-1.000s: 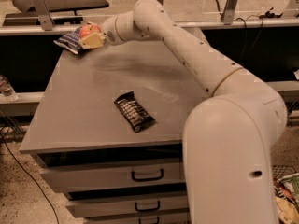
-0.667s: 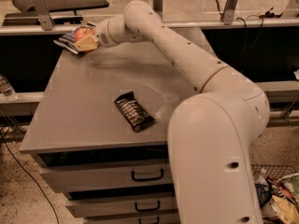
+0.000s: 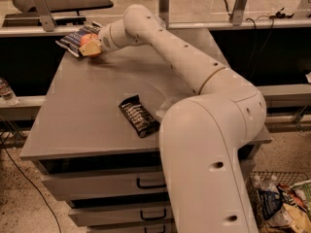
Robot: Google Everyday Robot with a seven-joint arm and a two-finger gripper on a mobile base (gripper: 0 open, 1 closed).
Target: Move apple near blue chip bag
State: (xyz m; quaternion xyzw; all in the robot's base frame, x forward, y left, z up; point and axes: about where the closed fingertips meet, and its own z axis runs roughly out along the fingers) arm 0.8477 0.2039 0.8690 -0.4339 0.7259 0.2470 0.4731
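Observation:
The red-orange apple [image 3: 87, 39] is between the opening tan fingers [image 3: 92, 50] of my gripper [image 3: 89, 44] at the far left corner of the grey table [image 3: 77, 101]. The gripper is letting go of the apple. The dark blue chip bag [image 3: 73, 38] with white print lies flat right behind and to the left of the apple, partly under it. I cannot tell if the apple rests on the table or hangs just above it.
A black-brown wrapped snack bar [image 3: 139, 116] lies near the middle front of the table. Drawers [image 3: 121, 183] sit below the top. A water bottle [image 3: 6, 91] stands on a low shelf at left. A wire basket with trash [image 3: 284, 198] is at lower right.
My arm has swung further left and forward in view, and the gripper with the apple stays by the blue chip bag at the far left corner.

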